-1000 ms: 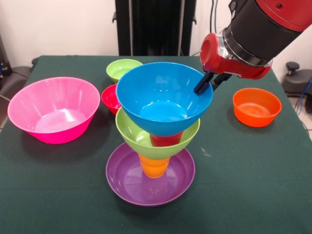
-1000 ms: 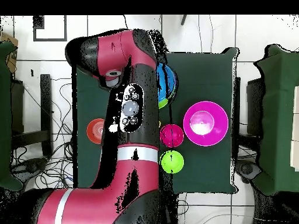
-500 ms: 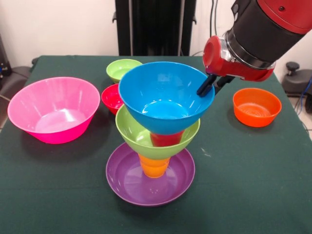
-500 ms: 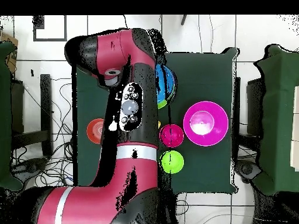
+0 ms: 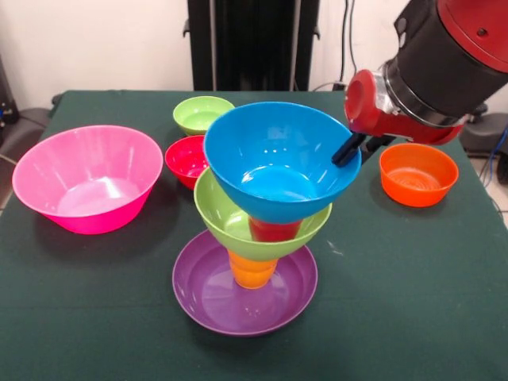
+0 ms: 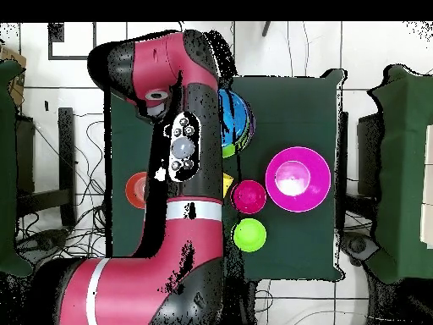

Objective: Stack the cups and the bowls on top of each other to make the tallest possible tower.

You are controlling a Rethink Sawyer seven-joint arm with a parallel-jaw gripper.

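- The tower [image 5: 258,230] stands on the purple bowl [image 5: 244,298]; above that come an orange cup [image 5: 252,270], the lime green bowl [image 5: 230,226], a red cup [image 5: 274,231] and the blue bowl [image 5: 278,163], which leans right of the base
- The gripper [image 5: 355,148] pinches the blue bowl's right rim, one finger [image 5: 347,150] inside it
- Left of the tower sits the pink bowl [image 5: 87,178]; behind it the small red bowl [image 5: 186,158] and small green bowl [image 5: 201,113]; to its right the small orange bowl [image 5: 417,173]
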